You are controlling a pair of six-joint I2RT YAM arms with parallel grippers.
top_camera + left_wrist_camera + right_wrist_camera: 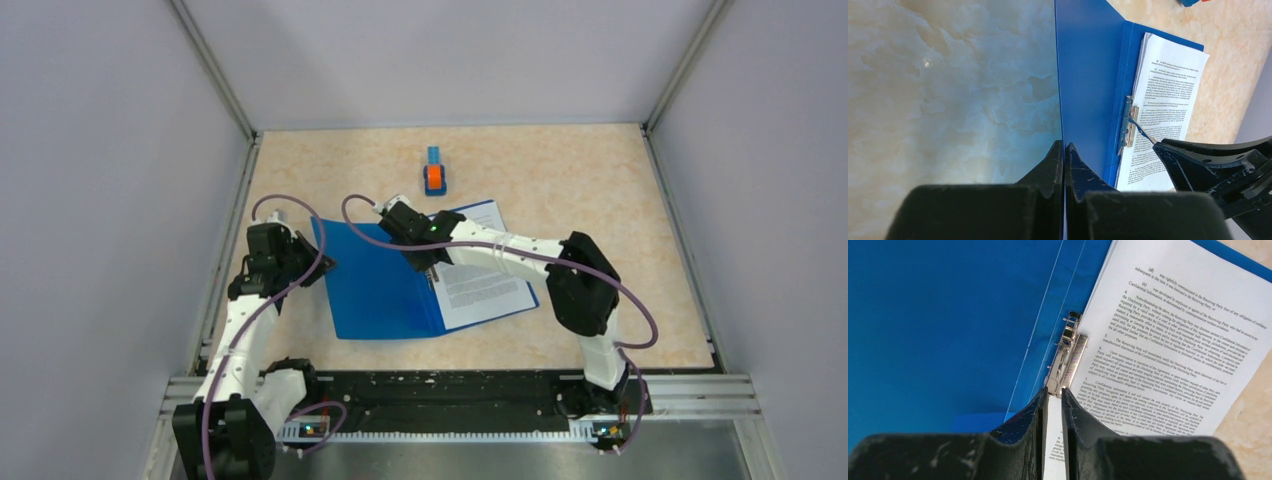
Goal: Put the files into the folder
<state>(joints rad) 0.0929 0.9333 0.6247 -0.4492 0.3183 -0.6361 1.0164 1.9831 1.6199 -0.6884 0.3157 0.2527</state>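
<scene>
Your left pincer (1064,147) is clamped tight on the left edge of the folder (380,290): in the left wrist view its 2 fingers meet with only the thin blue cover between them. The cover shows there nearly edge-on, so you cannot tell how far it is raised off the counter (600,180).

Your right pincer (1053,397) is narrow, with a slim gap through which white paper shows. Its tips sit at the near end of the metal spine clip (1068,352). In the left wrist view a thin lever runs from that clip to the tips, but you are not yet pinching the clip's lever.

The folder lies open on the left half of the counter, turned a little so its spine runs from near right to far left. Its left cover is bare blue. The files (490,285) rest on its right cover as 1 thin stack of printed sheets. Their left edge is just beside the clip, and the near part of that edge lies under your right fingers. A strip of blue shows past the far edge of the sheets.

Beyond the folder, at the far middle of the counter and apart from it, stands a small blue-and-orange object (434,175).
</scene>
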